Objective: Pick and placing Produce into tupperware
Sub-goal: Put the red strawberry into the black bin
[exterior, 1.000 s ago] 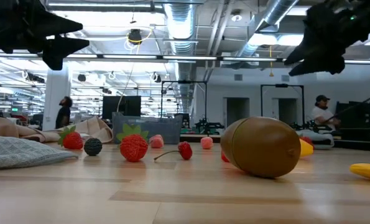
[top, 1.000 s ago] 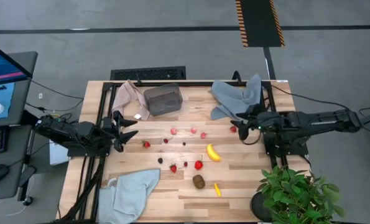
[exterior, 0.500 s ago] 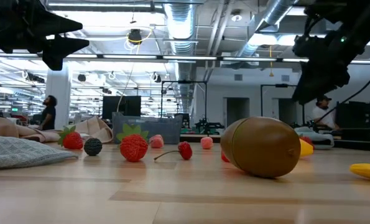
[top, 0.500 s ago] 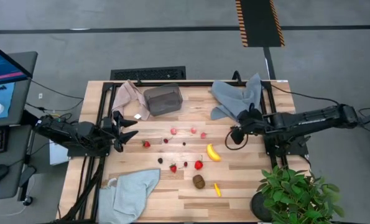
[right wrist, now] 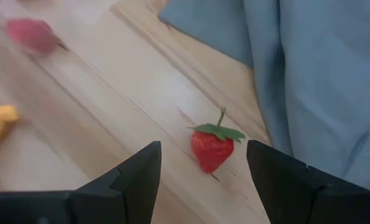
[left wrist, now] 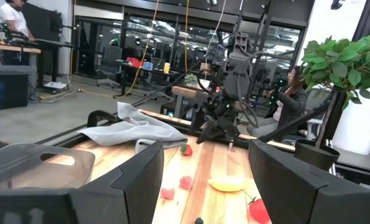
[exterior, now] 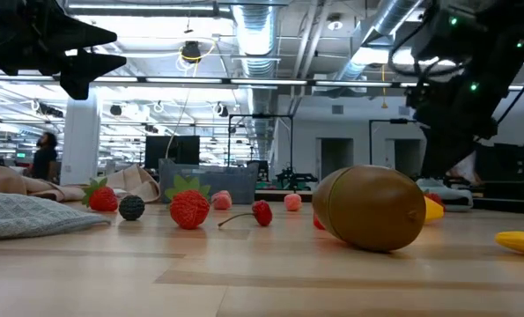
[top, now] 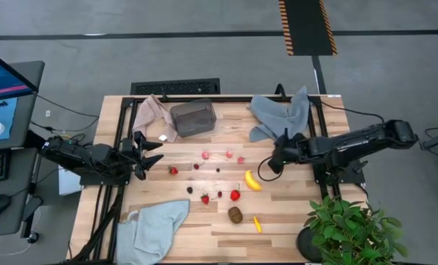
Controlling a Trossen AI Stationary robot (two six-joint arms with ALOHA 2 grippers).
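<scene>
Surface: a light wooden table (top: 292, 213) of jointed planks, edged by a black frame. Room: grey floor seen from above; across the table at low level, an open hall with ceiling ducts, strip lights and glazed partitions. A person (exterior: 43, 157) stands far back in that hall; another person (left wrist: 291, 93) sits beyond the far arm in the left wrist view.

Right claw (top: 272, 165): over the table, fingers (right wrist: 135, 180) parted, gripping nothing. Directly ahead of it, between the finger lines, lies a strawberry (right wrist: 212, 147): red, conical, matte, with a green leaf cap and stalk. The berry rests on the wood, apart from both fingers. Just beyond the strawberry is a blue cloth (top: 281, 114), soft and creased. Just beside the claw, toward the table centre, lies the banana (top: 252, 180): yellow, curved, smooth.

Left claw (top: 151, 156): waiting at the opposite table edge, fingers spread, empty.

Tub (top: 193, 118): grey, translucent plastic, rectangular with rounded corners, well apart from the right claw across the table and near the left claw, touching a beige cloth (top: 152, 114).

Remaining produce lies between the two claws: a brown oval kiwi (top: 235, 214), smooth-looking, and a small elongated yellow piece (top: 258, 224) near it. A second blue cloth (top: 156, 228) covers the corner below the left claw. A leafy green plant (top: 351, 228) stands near the right arm's base.
</scene>
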